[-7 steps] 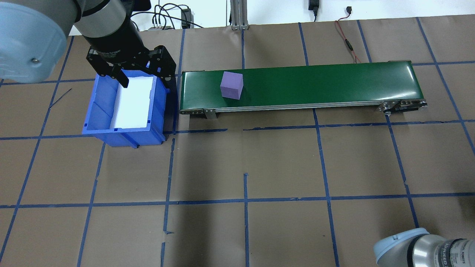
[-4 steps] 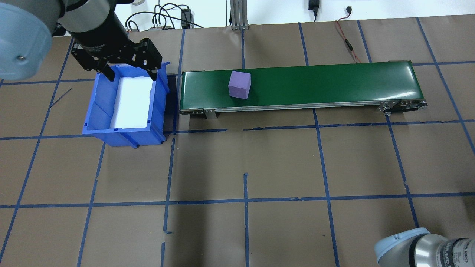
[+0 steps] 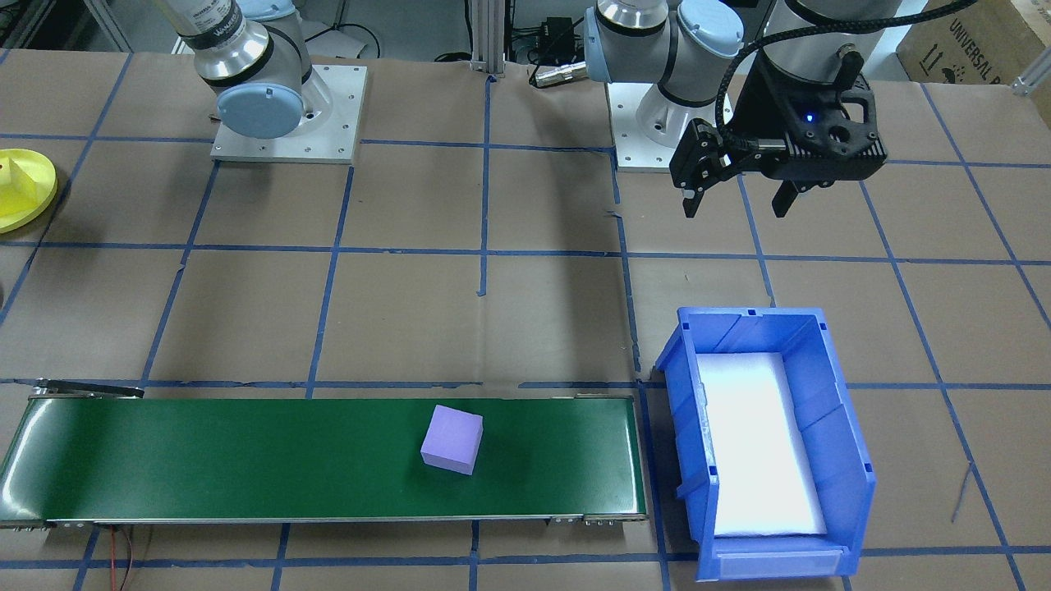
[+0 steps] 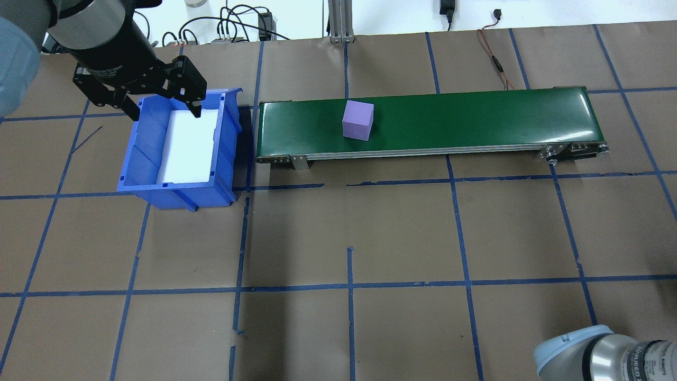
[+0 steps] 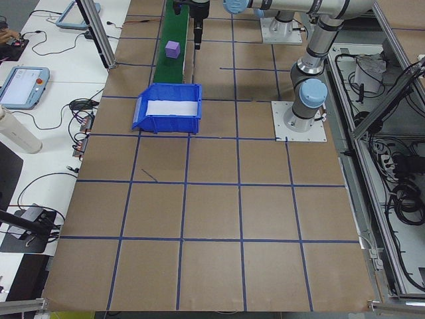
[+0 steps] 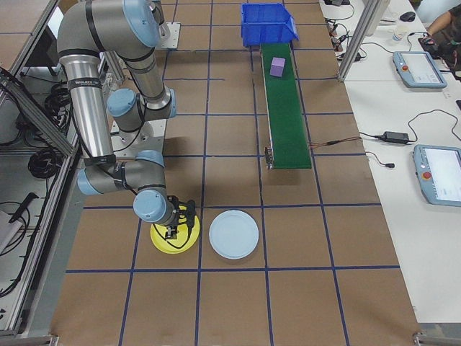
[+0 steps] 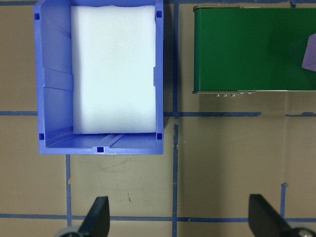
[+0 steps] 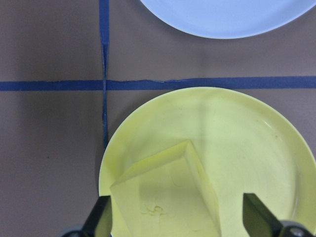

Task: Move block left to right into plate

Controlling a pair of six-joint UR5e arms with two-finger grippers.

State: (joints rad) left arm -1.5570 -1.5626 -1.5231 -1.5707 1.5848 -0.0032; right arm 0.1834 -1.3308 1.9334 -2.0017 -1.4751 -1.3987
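From where I stand, the left gripper [image 4: 163, 112] hangs over the far end of the blue bin [image 4: 222, 153], its jaws wide apart and holding nothing; the bin has only a white foam pad [image 4: 188, 145] in it. Just beside the bin the green conveyor belt [image 4: 476, 116] begins. The purple block [image 4: 358, 120] sits flat on it, about a third of the way along and touched by neither arm. Well off to the right, beyond the belt's end, the right gripper [image 8: 180, 217] is low over the yellow plate [image 8: 256, 148]. Its fingers are spread either side of a yellow block [image 8: 163, 197] that rests on the plate; whether they touch it I cannot tell.

The step in hand looks to be the right arm's: meeting the purple block at its end of the belt. To do it well I'd keep the jaws spread and lift straight off the plate so the yellow block isn't nudged. Then I'd come down square to two opposite flat faces of the purple block — it sits slightly turned on the belt — and close only once centred. On the plate, aim for the bare part beside the yellow block; room there looks tight.

Counted: two grippers; two blocks — one purple, one yellow; two plates, the yellow one and a pale plate [image 6: 233, 234] next to it; one bin; one foam pad; one belt.
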